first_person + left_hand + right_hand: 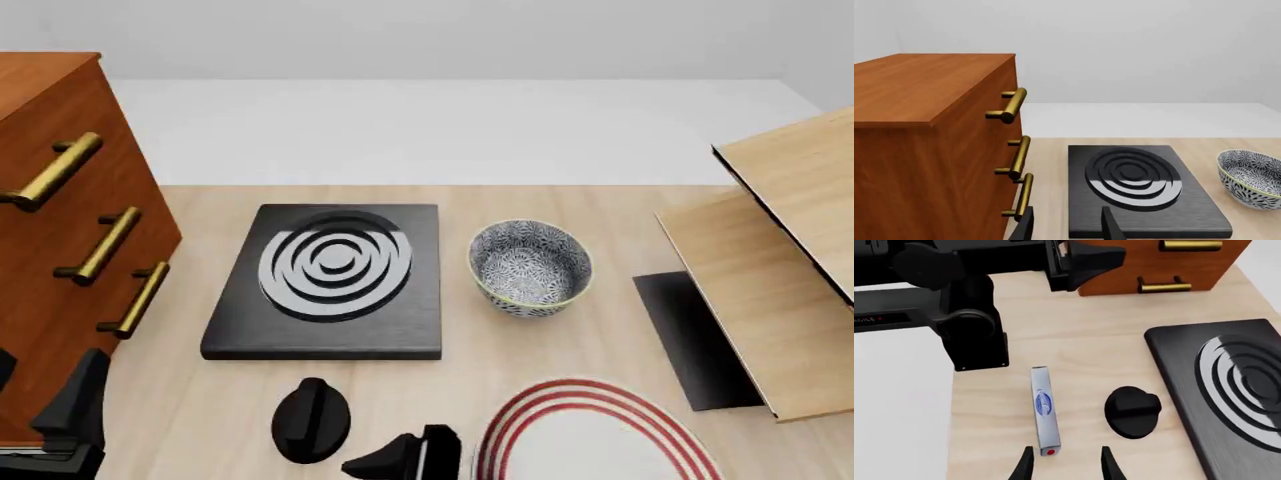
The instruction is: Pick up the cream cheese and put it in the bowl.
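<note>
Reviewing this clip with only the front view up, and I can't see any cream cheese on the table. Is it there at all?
Observer: Yes. The right wrist view shows the cream cheese lying on the table beside the black knob.
Operator: Is the right gripper on it?
Observer: No. The right gripper is open, with the box's near end just ahead of its fingertips, not between them.
Operator: And the left gripper?
Observer: The left gripper is open and holds nothing, pointing at the black burner plate.
</note>
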